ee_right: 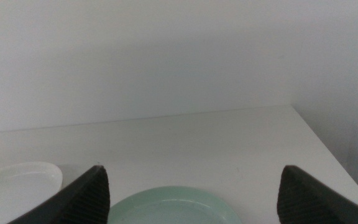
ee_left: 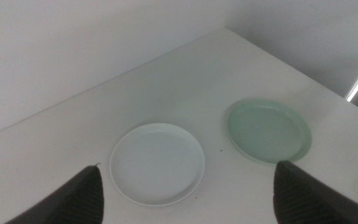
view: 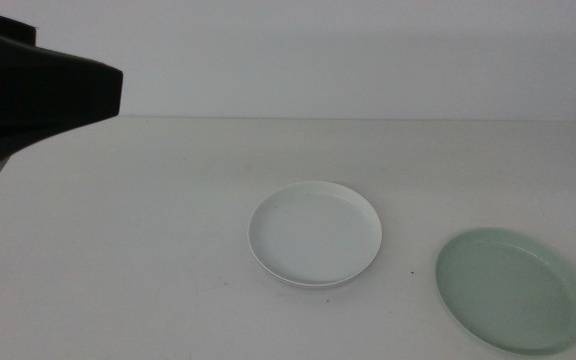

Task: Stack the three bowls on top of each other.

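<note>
Middle view: round shallow white bowl [view: 315,235] mid-table, round pale mint green bowl [view: 511,290] by the right edge, left gripper [ee_left: 188,199] and right gripper [ee_right: 194,199] both spread wide, empty.

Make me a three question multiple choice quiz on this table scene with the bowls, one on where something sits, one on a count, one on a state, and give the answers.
1. In the middle view, where does the shallow round pale mint green bowl lie relative to the shallow round white bowl?
A. To its right, nearer the camera
B. To its left
C. On top of it

2. How many bowls show on the white table?
A. One
B. Two
C. Three

3. How are the left gripper jaws?
A. Shut on a bowl
B. Open, holding nothing
C. Shut, holding nothing

Answers: 1 A, it sits at lower right, apart. 2 B, only white and mint are seen. 3 B, wide gap, bowls lying beyond.
</note>
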Motion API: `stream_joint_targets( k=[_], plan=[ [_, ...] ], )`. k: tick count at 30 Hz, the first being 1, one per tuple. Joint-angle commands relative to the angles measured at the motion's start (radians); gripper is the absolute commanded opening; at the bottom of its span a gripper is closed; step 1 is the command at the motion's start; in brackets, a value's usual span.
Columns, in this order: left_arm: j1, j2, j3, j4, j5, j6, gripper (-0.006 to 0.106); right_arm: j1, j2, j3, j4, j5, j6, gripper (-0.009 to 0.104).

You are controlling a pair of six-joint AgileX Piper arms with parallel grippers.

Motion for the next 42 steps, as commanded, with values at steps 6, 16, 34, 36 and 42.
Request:
stream_joint_targets(
  k=[6,16,34,36,42],
  plan=[
    [0.001,-0.003,0.005,0.002,-0.01,-0.005,0.094,-0.003,-0.004,0.004,0.0,-0.069,-0.004,0.093],
    [0.001,-0.003,0.005,0.002,-0.01,-0.005,0.094,-0.003,0.261,-0.464,0.028,0.535,0.127,0.093],
    [0.001,-0.003,0.005,0.002,-0.016,-0.005,0.094,-0.003,0.843,-0.855,0.08,1.039,0.163,0.093],
    [0.001,-0.003,0.005,0.002,-0.016,-0.005,0.094,-0.003,0.886,-0.856,0.073,1.041,0.158,0.093],
    [0.001,-0.003,0.005,0.002,-0.016,-0.005,0.094,-0.003,1.123,-0.918,0.034,1.062,0.063,0.093]
  ],
)
